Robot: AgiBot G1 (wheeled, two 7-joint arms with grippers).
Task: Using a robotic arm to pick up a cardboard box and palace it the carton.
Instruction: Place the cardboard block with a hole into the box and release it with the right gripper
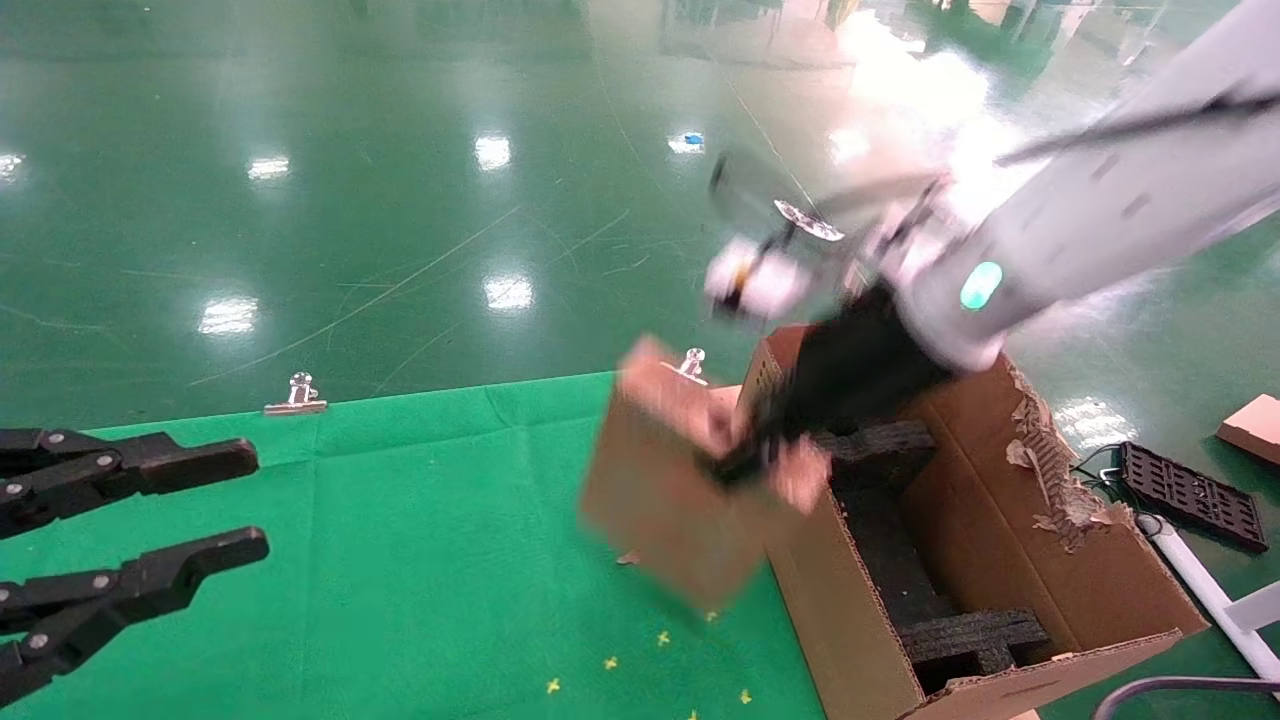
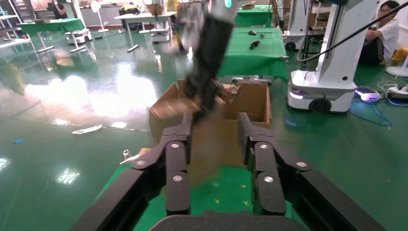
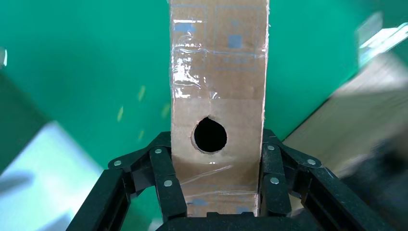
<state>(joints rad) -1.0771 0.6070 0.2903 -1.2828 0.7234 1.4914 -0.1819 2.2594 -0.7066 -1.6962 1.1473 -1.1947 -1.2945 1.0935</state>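
Observation:
My right arm [image 1: 1060, 240], white with a green ring light, reaches in from the upper right. Its gripper [image 1: 765, 445] is shut on the small brown cardboard box [image 1: 665, 480] and holds it tilted in the air, just left of the carton's near-left wall. In the right wrist view the box [image 3: 219, 96] fills the gap between the fingers [image 3: 166, 180], its narrow taped face with the round hole toward the camera. The large brown carton [image 1: 1010, 520] with torn flaps and black foam inside stands at the right. My left gripper [image 1: 235, 505] is open and empty at the left.
A green cloth [image 1: 400, 540] covers the table, held by metal clips [image 1: 297, 396] at its far edge. A black grid panel [image 1: 1190, 495] and a small brown box [image 1: 1250, 428] lie on the floor to the right. Another robot base [image 2: 332, 72] stands beyond.

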